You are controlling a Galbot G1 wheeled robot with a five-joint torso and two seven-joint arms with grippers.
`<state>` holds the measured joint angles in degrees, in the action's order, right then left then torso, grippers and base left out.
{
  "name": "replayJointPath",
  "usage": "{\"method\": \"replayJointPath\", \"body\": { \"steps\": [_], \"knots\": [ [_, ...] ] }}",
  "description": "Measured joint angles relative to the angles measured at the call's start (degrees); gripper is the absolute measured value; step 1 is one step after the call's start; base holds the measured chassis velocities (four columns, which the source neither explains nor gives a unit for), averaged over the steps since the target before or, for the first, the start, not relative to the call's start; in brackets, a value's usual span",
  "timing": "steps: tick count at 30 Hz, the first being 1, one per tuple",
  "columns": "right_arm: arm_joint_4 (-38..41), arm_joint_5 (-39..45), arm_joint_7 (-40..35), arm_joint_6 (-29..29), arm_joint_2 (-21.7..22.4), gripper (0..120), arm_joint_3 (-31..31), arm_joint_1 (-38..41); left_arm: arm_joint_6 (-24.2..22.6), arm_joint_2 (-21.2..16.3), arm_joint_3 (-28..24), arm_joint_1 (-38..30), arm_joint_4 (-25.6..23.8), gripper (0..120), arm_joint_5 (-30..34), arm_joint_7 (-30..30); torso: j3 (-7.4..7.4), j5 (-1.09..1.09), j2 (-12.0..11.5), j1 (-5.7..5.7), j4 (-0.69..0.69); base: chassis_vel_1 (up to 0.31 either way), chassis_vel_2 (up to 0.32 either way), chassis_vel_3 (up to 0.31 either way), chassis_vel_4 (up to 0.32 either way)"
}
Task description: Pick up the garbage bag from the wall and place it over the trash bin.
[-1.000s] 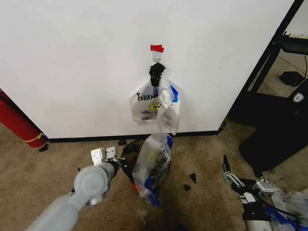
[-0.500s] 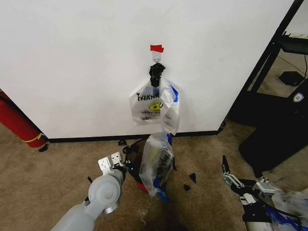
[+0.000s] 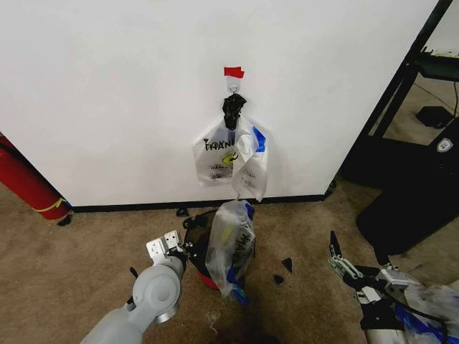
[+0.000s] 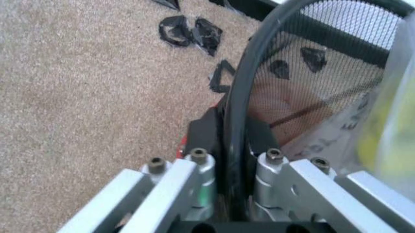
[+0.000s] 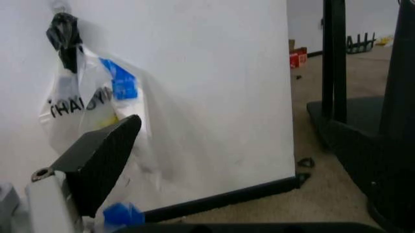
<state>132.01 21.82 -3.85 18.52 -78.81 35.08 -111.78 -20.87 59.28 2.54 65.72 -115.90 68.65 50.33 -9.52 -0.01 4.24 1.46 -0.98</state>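
Left gripper [image 4: 228,187] is sitting low on the floor side of the trash bin [image 3: 197,247], its jaws pinching the dark mesh rim [image 4: 241,97] between them; the left wrist view shows the rim running up from the pads and curving to the right.

The garbage bag [image 3: 230,244] is draping over the bin's far-right side, just across the opening from the left jaws. Its long axis is hanging near vertical, and its top is reaching up toward the bundle of printed bags [image 3: 233,154] tied by a black knot [image 3: 232,107] on the hook. Whether the bag mouth is actually surrounding the rim cannot be told.

Right gripper [image 3: 344,265] is hovering well above the carpet, well apart to the right of the bin. Its jaws are wide open. The left arm is clearly nearer.

Judgement: the bag is partly on; its mouth is probably needing a pull toward the left-held rim.

Surroundings: wall [image 3: 107,93] with red tape strip [image 3: 234,72], red cylinder [image 3: 25,183] far left, black scraps [image 3: 283,271] on the carpet, black stand [image 3: 412,193] at right. Nothing is lying between jaws and bag.
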Motion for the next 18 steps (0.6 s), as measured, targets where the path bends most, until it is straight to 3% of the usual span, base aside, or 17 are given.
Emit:
{"method": "replayJointPath", "body": {
  "steps": [2,5,10,18],
  "knots": [
    [-0.82,0.31,-0.01,0.23,0.1,100,0.13,-0.04,-0.34,-0.6,0.03,0.04,-0.29,21,0.03,-0.09,0.0,0.01,0.0,0.0,0.0,0.0,0.0,0.0,0.0],
    [-1.65,0.24,-0.02,0.67,0.07,100,0.18,0.0,-0.55,-1.09,0.18,0.04,-0.45,27,0.12,-0.23,0.0,0.01,0.0,0.0,0.0,0.0,0.0,0.0,0.0],
    [-3.37,-0.89,0.13,1.4,-0.43,100,-0.18,0.62,-1.66,-1.92,1.2,0.28,-1.66,51,0.3,-0.23,0.0,0.01,0.0,0.0,0.0,0.0,0.0,0.0,0.0],
    [-2.5,-0.64,-1.11,-1.53,0.35,100,-1.55,1.23,-1.97,-3.88,2.89,0.32,-4.96,73,-1.71,-0.94,0.0,0.01,0.0,0.0,-0.01,0.0,0.0,0.0,0.0]
  ]
}}
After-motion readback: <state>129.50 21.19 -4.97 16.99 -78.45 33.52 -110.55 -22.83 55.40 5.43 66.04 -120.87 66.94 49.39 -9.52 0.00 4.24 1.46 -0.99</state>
